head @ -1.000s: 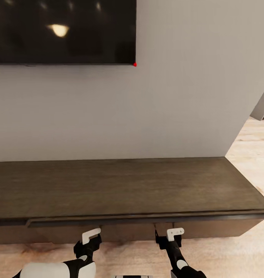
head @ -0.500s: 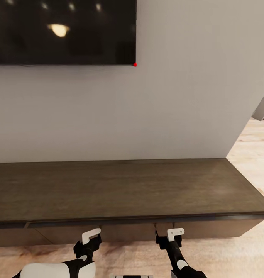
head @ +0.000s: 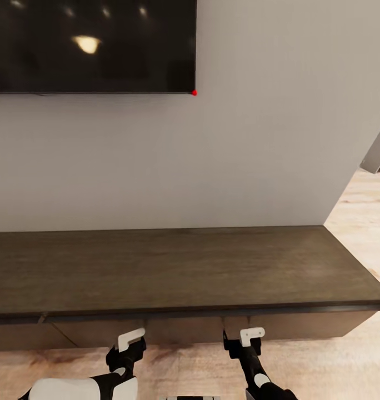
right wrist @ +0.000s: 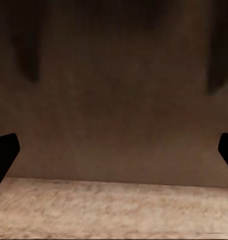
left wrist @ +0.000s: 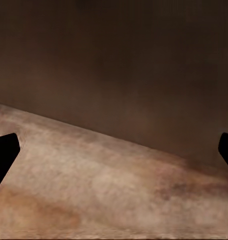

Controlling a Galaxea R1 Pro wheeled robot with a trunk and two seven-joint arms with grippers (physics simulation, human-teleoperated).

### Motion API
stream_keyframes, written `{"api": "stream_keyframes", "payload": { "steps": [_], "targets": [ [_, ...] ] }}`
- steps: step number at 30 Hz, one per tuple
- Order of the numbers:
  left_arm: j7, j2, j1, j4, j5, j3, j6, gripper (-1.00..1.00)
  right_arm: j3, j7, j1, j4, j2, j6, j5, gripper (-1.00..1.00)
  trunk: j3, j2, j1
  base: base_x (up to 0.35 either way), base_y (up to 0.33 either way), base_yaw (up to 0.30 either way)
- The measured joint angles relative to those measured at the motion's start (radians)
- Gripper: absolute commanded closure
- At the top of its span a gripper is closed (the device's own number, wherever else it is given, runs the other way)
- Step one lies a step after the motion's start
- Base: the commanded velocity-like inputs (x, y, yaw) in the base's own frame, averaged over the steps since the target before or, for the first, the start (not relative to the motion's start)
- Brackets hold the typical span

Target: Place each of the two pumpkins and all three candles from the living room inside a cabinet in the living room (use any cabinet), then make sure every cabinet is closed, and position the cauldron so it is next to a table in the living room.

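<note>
Cabinet (head: 173, 272) right in front of me, drawer fronts look flush, so probably closed. My left gripper (left wrist: 114, 150) and right gripper (right wrist: 114, 150) both spread, empty. Cauldron likely left.

— Arms?
— Both low, reaching fwd. Left gripper (head: 125, 355), right gripper (head: 241, 345).
— Jaws?
— Wide apart in both wrist views (left wrist: 114, 155) (right wrist: 114, 155), nothing between.

The head view is evenly bright and sharp. The dark screen (head: 93, 45) reflects one warm lamp and some small ceiling lights. Under the front edge of the cabinet (head: 179, 266) is shadow. Both wrist views are dim, soft and blurred.
</note>
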State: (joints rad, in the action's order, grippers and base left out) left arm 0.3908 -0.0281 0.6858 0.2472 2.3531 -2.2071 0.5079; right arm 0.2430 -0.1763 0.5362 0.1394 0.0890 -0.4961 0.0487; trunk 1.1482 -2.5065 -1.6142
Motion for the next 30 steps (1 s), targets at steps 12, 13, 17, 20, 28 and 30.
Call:
{"api": "stream_keyframes", "payload": {
  "steps": [12,13,17,20,28,30],
  "targets": [
    [0.001,-0.001,0.000,0.000,0.000,0.001,-0.001,-1.00,-0.002,0.000,-0.001,-0.006,-0.006,0.000,0.002,-1.00,0.000,0.000,0.000,-0.309,-0.016,0.000],
    [0.000,0.000,0.000,0.000,0.000,0.001,0.000,-1.00,-0.003,-0.001,-0.001,-0.010,-0.018,0.000,0.003,-1.00,0.000,0.000,0.000,-0.058,-0.011,0.000],
    [0.001,0.008,-0.001,0.000,0.000,0.002,0.000,-1.00,-0.002,-0.002,-0.003,-0.045,-0.032,-0.001,0.006,-1.00,0.000,0.000,0.001,-0.026,-0.005,0.000],
    [0.000,0.052,-0.038,-0.002,0.000,0.002,0.002,-1.00,-0.002,-0.003,-0.005,-0.067,-0.038,-0.036,0.007,-1.00,-0.012,0.001,0.002,-0.002,0.000,0.000],
    [-0.003,0.086,-0.078,-0.002,0.000,0.004,-0.001,-1.00,-0.002,-0.004,-0.011,-0.144,-0.044,-0.098,0.009,-1.00,-0.045,0.003,0.006,-0.009,0.000,-0.124],
    [-0.003,0.086,-0.078,-0.002,0.000,0.004,-0.001,-1.00,-0.003,-0.003,-0.011,-0.145,-0.048,-0.097,0.010,-1.00,-0.055,0.003,0.006,-0.186,0.000,-0.242]
  ]
}}
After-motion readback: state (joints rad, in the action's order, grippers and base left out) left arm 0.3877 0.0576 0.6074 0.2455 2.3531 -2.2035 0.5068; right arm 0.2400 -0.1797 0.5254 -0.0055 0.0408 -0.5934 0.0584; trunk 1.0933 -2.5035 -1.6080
